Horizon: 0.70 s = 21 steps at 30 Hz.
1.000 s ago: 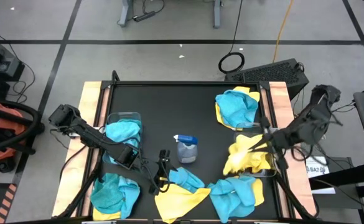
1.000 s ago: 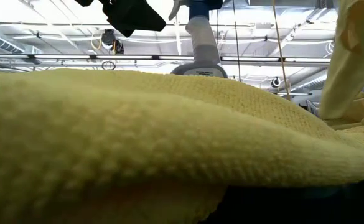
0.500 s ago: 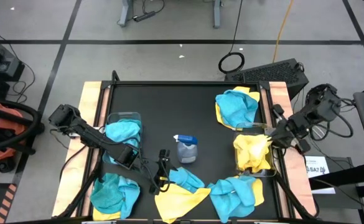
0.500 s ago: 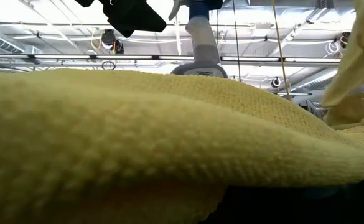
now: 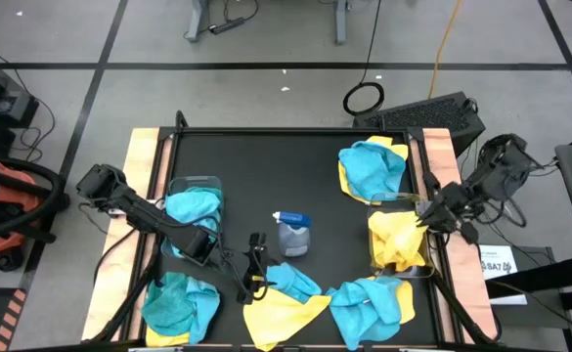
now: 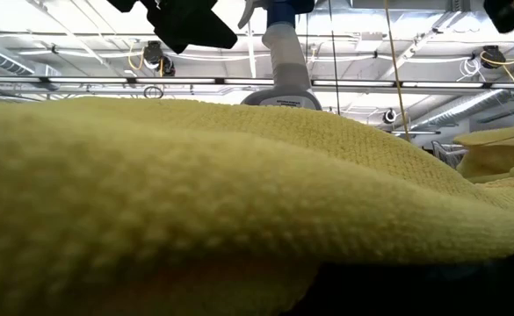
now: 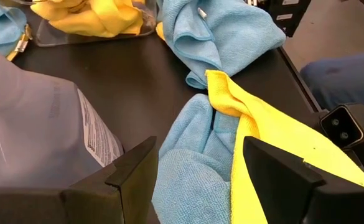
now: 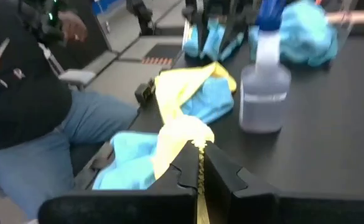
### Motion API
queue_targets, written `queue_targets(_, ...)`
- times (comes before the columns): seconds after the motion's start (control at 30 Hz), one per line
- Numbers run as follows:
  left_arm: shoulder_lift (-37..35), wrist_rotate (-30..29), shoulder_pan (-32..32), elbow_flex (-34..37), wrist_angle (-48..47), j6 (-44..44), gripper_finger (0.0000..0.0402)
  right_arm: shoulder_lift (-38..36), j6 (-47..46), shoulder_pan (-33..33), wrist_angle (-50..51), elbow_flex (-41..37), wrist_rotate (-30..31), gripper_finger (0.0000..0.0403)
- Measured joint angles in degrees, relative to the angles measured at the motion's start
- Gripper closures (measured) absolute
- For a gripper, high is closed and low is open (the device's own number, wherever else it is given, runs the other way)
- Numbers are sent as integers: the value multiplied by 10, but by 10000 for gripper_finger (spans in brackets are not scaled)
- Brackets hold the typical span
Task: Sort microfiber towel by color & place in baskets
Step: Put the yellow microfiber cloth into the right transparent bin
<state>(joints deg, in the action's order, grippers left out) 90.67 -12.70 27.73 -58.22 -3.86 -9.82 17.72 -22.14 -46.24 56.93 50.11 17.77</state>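
Note:
My right gripper [image 5: 424, 217] is at the right basket's [image 5: 372, 256] right rim, shut on a yellow towel [image 5: 397, 238] that lies in the basket. The left basket [image 5: 183, 186] holds a teal towel [image 5: 192, 208]. My left gripper [image 7: 197, 177] stands open near the table's near edge. Its fingers are on either side of a teal towel [image 7: 191, 155] with a yellow towel [image 7: 275, 134] lying across it, and touch neither. That yellow towel fills the low view [image 6: 195, 219]. My right gripper pinches an edge of the yellow towel [image 8: 191, 138] between its two shut fingers; one layer or several, I cannot tell. The fingers come from the table's right side, slanting down. The rest of the towel lies heaped in the right basket.
A grey spray bottle [image 5: 292, 235] stands mid-table beside my left gripper. Teal and yellow towels lie heaped at the far right [image 5: 374, 168], near left [image 5: 178, 305] and near right [image 5: 369, 303]. A person [image 8: 26, 106] sits beyond the table's near edge.
My right gripper has drawn back toward the table's right edge and sunk a little, staying shut. The yellow towel, which hung spread out below it and over the basket's left rim, now lies gathered inside the right basket.

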Motion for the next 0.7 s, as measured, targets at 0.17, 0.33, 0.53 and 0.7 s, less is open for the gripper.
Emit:
queue_targets(0.17,0,-11,0,0,0,-3,162,0,-60,0,17,-54,-18,402)
queue_targets(0.33,0,-12,0,0,0,-3,162,0,-126,0,11,-114,-43,402)
queue_targets(0.53,0,-13,-2,0,0,-3,162,2,-185,0,-19,-180,-60,402)
queue_targets(0.7,0,-13,-9,0,0,-4,162,24,-243,0,-36,-208,-61,402)
